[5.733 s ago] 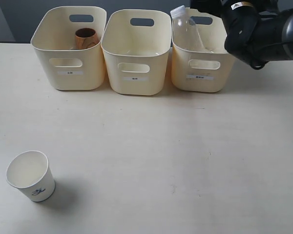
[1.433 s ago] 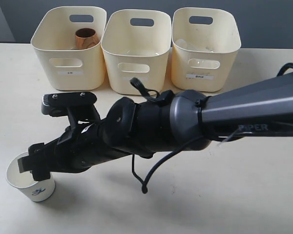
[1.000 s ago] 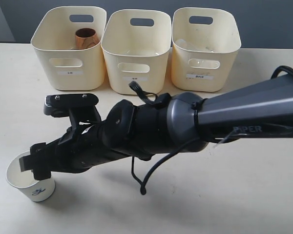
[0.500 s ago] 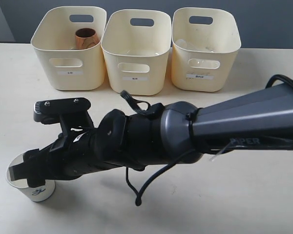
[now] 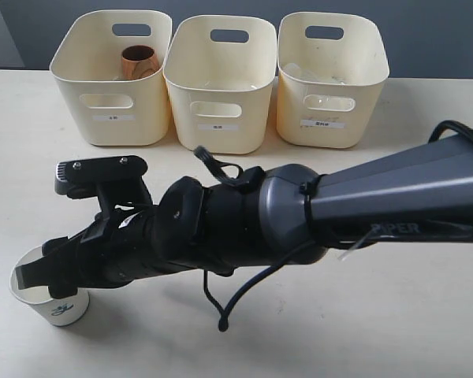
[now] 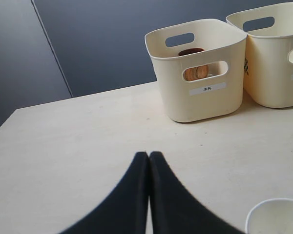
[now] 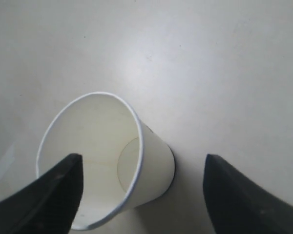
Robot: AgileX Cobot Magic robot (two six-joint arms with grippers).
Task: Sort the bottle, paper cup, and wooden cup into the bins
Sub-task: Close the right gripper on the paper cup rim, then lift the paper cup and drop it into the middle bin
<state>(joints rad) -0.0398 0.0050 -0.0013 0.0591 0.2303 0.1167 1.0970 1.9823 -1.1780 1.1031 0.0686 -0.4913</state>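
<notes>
Since half a second earlier the right gripper [image 7: 141,190] had barely shifted, its fingers [image 7: 56,187] spread wide and empty, one dipping inside the paper cup [image 5: 54,295] upright on the counter [image 5: 394,315], evidently to pinch its wall.

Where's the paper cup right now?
The paper cup stands upright at the table's front left in the exterior view, far from the bins, with the right tool open at its rim.
</notes>
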